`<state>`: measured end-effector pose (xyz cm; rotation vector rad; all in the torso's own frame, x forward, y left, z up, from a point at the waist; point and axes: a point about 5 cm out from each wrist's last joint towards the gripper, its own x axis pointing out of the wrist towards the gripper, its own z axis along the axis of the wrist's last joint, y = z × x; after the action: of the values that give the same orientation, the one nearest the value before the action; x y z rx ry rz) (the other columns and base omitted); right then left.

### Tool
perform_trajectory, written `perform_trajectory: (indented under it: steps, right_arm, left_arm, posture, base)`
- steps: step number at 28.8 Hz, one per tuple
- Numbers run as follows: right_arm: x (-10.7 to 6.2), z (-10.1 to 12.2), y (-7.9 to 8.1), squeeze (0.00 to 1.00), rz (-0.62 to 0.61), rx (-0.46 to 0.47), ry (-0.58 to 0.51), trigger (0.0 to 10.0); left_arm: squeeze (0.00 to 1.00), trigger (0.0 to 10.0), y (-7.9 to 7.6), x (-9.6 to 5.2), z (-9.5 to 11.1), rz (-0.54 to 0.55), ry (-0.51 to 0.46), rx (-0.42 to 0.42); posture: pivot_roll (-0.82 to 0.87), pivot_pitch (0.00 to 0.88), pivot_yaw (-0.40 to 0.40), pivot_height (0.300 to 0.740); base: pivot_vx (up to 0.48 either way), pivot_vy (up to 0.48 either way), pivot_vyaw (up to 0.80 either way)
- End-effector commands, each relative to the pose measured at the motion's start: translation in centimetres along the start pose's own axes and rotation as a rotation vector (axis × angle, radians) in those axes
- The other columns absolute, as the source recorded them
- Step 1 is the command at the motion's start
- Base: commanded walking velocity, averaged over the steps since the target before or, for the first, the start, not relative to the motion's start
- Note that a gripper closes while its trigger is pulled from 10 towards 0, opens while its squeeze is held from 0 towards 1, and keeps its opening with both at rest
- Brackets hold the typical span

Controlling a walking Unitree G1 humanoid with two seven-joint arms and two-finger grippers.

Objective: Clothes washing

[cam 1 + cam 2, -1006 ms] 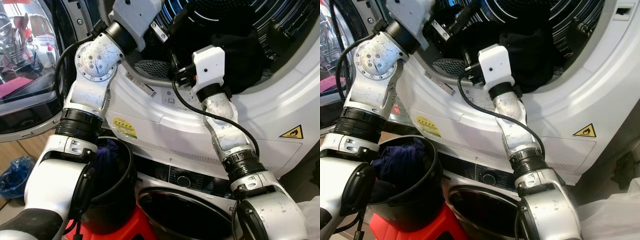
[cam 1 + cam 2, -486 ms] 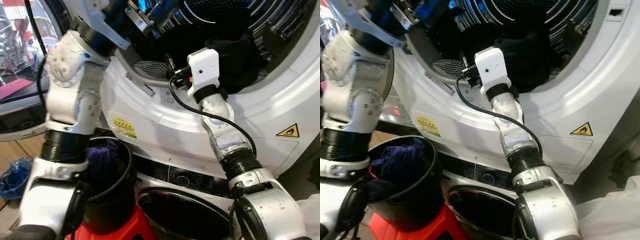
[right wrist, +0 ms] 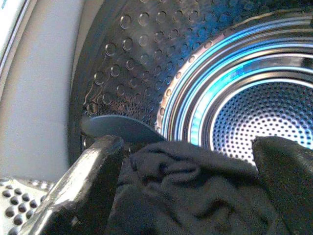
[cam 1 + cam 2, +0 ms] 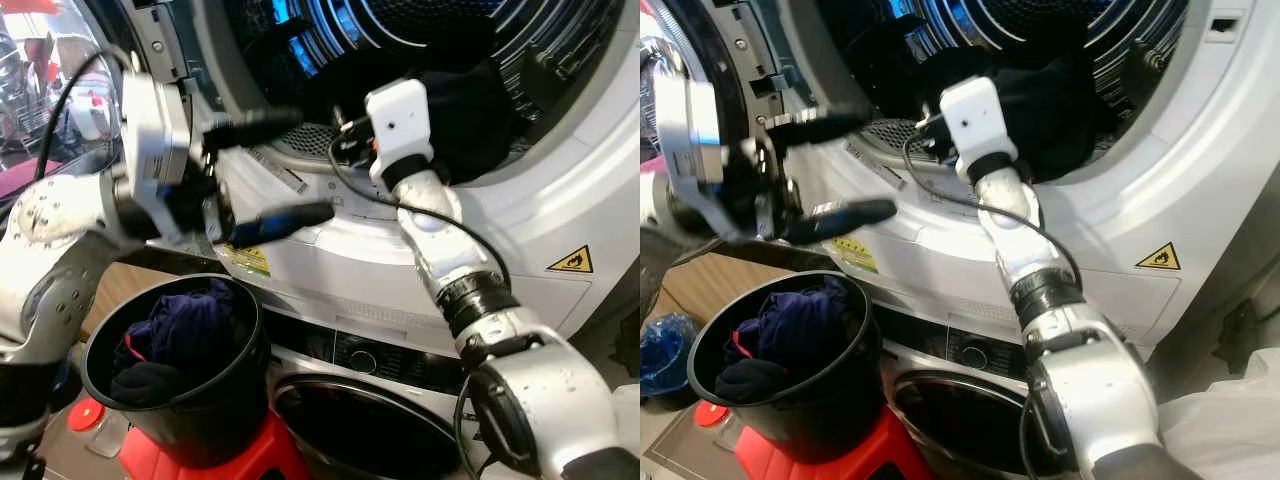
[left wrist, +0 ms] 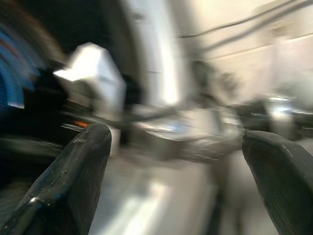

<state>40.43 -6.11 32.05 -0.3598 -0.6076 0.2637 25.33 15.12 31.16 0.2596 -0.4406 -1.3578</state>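
Dark clothing [image 3: 195, 196] is lying heaped at the front of the drum [image 3: 244, 98] of the upper machine [image 4: 520, 210], partly spilling toward the door opening; more dark blue clothes [image 4: 185, 330] are sitting in the black bucket [image 4: 235, 400] below, which is resting on a red stool [image 4: 250, 460], probably to keep the load within reach of the opening. The right gripper [image 3: 188, 161] is reaching into the opening with its fingers spread wide on either side of the dark heap, not yet closing on it. The left gripper [image 4: 275, 165] is hovering outside the drum, above the bucket, fingers apart and holding nothing, apparently between loads. A warning sticker [image 4: 570, 262] is showing on the front panel.
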Motion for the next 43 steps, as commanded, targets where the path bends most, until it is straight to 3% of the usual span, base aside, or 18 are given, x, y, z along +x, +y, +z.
perform_trajectory:
  steps: [1,3,5,6,10,11,12,15,16,26,28,31,36,40,43]
  right_arm:
    - [0.6,0.9,0.1,0.0,0.015,-0.023,-0.029,10.0]
    - [1.0,1.4,-0.1,0.0,0.023,-0.057,-0.034,10.0]
    - [1.1,1.5,-0.2,0.0,0.022,-0.057,-0.035,10.0]
    - [1.3,1.8,-0.3,0.0,0.021,-0.062,-0.038,10.0]
    - [1.6,2.3,-0.4,0.0,0.021,-0.062,-0.043,10.0]
    - [2.0,2.7,-0.2,0.0,0.034,-0.074,-0.043,10.0]
    - [2.1,2.9,-0.1,0.0,0.04,-0.077,-0.042,10.0]
    - [2.7,3.7,0.1,0.0,0.042,-0.094,-0.032,10.0]
    - [2.9,3.9,0.2,0.0,0.042,-0.103,-0.023,10.0]
    - [4.7,6.5,-0.1,0.0,0.017,-0.243,0.039,10.0]
    - [5.1,7.8,-0.7,0.0,-0.013,-0.196,0.006,10.0]
    - [5.5,9.9,-1.1,0.0,0.014,-0.019,-0.102,10.0]
    - [5.1,9.3,-1.2,0.0,0.048,0.161,-0.129,10.0]
    - [4.3,8.8,-0.9,0.0,0.197,0.423,-0.208,10.0]
    - [3.9,8.3,-0.4,0.0,0.261,0.422,-0.222,10.0]
  left_arm:
    - [0.0,10.0,-0.7,-0.3,0.4,-0.063,0.022,-0.015]
    - [0.0,10.0,-2.5,-1.5,-2.2,-0.122,0.12,-0.129]
    - [0.0,10.0,-2.8,-1.7,-2.7,-0.13,0.13,-0.162]
    - [0.0,10.0,-3.7,-2.2,-4.4,-0.14,0.179,-0.241]
    - [0.0,10.0,-4.8,-2.9,-6.8,-0.142,0.288,-0.301]
    - [0.0,10.0,-5.7,-3.6,-9.7,-0.122,0.433,-0.354]
    - [0.0,10.0,-6.0,-3.9,-10.8,-0.107,0.487,-0.373]
    - [0.0,10.0,-6.8,-4.5,-14.9,-0.038,0.629,-0.382]
    - [0.0,10.0,-6.9,-4.5,-15.5,-0.014,0.632,-0.39]
    - [0.0,10.0,-6.8,-2.3,-18.2,0.085,0.651,-0.322]
    - [0.0,10.0,-6.9,-2.0,-18.5,0.094,0.649,-0.306]
    - [0.0,10.0,-7.4,-1.9,-19.1,0.091,0.652,-0.314]
    - [0.0,10.0,-7.7,-1.7,-19.5,0.079,0.65,-0.32]
    - [0.0,10.0,-7.7,-1.2,-19.9,0.07,0.634,-0.324]
    - [0.0,10.0,-7.7,-1.1,-20.0,0.067,0.626,-0.328]
  posture:
    - [0.01,0.0,0.09,0.74]
    - [0.0,0.0,0.088,0.74]
    - [0.0,0.0,0.087,0.74]
    - [0.01,0.0,0.084,0.74]
    - [0.01,0.0,0.082,0.74]
    - [0.02,0.0,0.075,0.74]
    - [0.02,0.0,0.075,0.74]
    - [0.02,0.0,0.072,0.74]
    - [0.02,0.0,0.071,0.74]
    - [0.06,0.0,0.045,0.74]
    - [0.06,0.0,0.043,0.74]
    - [0.05,0.0,0.04,0.74]
    - [0.02,0.0,0.052,0.74]
    - [-0.01,0.0,0.067,0.74]
    - [-0.02,0.0,0.07,0.74]
  base:
    - [0.0,0.0,0.0]
    - [0.0,0.0,0.0]
    - [0.0,0.0,0.0]
    - [0.0,0.0,0.0]
    - [0.0,0.0,0.0]
    - [0.0,0.0,0.0]
    - [0.0,0.0,0.0]
    - [0.0,0.0,0.0]
    - [0.0,0.0,0.0]
    - [0.0,0.0,0.0]
    - [0.0,0.0,0.0]
    - [0.0,0.0,0.0]
    - [0.0,0.0,0.0]
    - [0.0,0.0,0.0]
    - [0.0,0.0,0.0]
